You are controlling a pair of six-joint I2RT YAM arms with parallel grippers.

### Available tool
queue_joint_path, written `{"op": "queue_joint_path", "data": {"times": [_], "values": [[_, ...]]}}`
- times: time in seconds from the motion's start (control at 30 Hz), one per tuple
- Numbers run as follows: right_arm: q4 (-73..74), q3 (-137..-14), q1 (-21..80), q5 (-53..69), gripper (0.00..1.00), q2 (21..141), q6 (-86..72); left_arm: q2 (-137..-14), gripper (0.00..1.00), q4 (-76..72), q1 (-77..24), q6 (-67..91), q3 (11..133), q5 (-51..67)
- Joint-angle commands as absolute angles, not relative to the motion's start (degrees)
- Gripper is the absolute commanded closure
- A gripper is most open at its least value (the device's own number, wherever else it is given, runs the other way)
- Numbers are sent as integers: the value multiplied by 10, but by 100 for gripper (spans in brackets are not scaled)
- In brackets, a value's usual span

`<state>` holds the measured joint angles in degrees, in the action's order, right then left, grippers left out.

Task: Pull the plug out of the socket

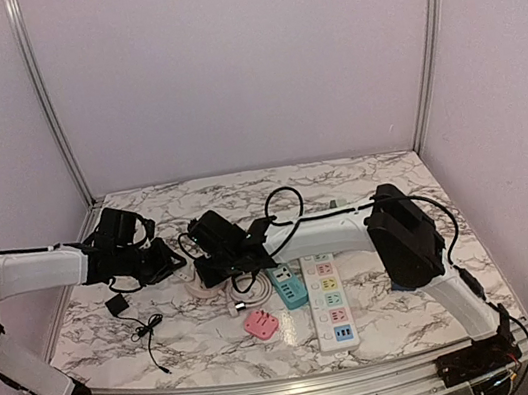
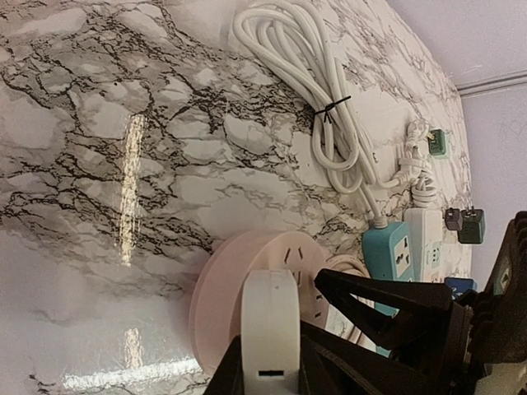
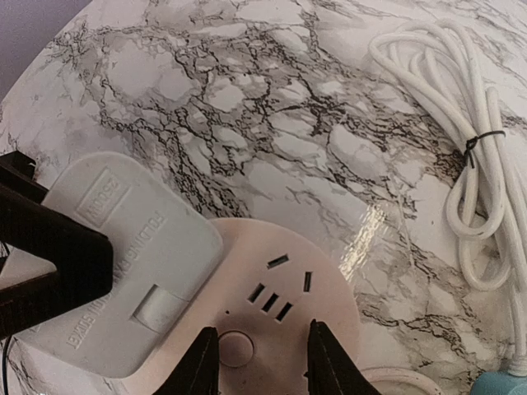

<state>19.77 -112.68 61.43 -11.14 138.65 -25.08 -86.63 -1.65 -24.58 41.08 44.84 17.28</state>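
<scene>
Left gripper (image 2: 265, 374): you had it clenched on plug (image 2: 270, 321); the nearer arm.
Plug: stood off socket (image 3: 288, 280) face, between its fingers.
Right gripper (image 3: 262, 362): spread, socket just beneath.

The bottom edge cuts off the pink socket (image 3: 329, 288) in the right wrist view, the white plug (image 2: 270, 329) in the left
</scene>
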Motion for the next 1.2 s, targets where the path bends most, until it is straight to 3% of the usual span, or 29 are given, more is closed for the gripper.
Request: {"op": "queue_joint_path", "data": {"times": [0.0, 0.43, 0.73, 1.17], "values": [[252, -1122, 620, -92, 64, 1426, -248, -835, 100, -63, -261, 389, 488, 208], [266, -1135, 621, -97, 62, 1430, -242, -845, 100, -30, -285, 382, 507, 177], [283, -1133, 623, -114, 60, 1433, -243, -876, 100, -55, -285, 463, 522, 180], [313, -1151, 624, -119, 49, 1447, -246, -883, 100, -31, -300, 428, 516, 143]]}}
